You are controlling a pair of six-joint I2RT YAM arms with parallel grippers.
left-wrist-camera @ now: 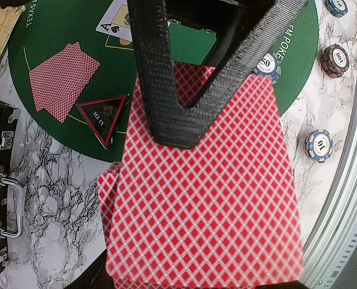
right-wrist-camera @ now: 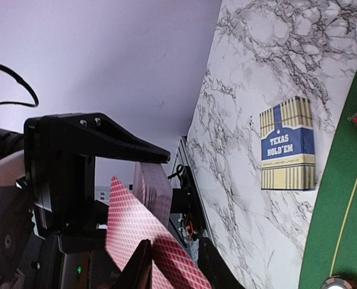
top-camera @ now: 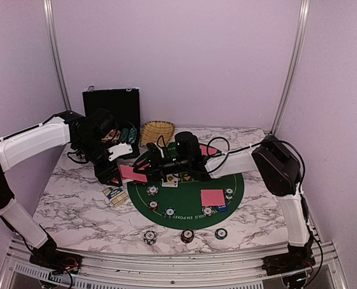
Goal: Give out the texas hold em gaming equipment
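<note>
One marble bench [top-camera: 76, 198] carries everything, with the left arm [top-camera: 34, 141] reaching in from the left and the right arm [top-camera: 274, 162] from the right, so that their wrists meet over the left rim of the round green mat [top-camera: 190, 220]. A black case [top-camera: 112, 102] stands upright at the far left against the wall, and a woven basket [top-camera: 157, 132] sits just right of it. The left jaws are clenched on the deck of red-backed cards [left-wrist-camera: 208, 211], held off the surface above the mat's left edge. The right jaws stand narrowly on either side of the top card [right-wrist-camera: 136, 232], which is slanted away from the rest of the deck; whether they are actually clamped on it I cannot tell. A blue and cream card box [right-wrist-camera: 288, 144] lies flat on the bare marble just left of the mat. A small pile of face-down cards [top-camera: 212, 197] rests on the right part of the mat, and a face-up ace [left-wrist-camera: 119, 21] lies near its middle. A black and red triangle marker [left-wrist-camera: 103, 114] lies on the mat close to its edge. Several striped chips [top-camera: 169, 212] are spread over the near half of the mat, and three more chips [top-camera: 187, 235] sit in a row on the marble near the bench's near edge.
</note>
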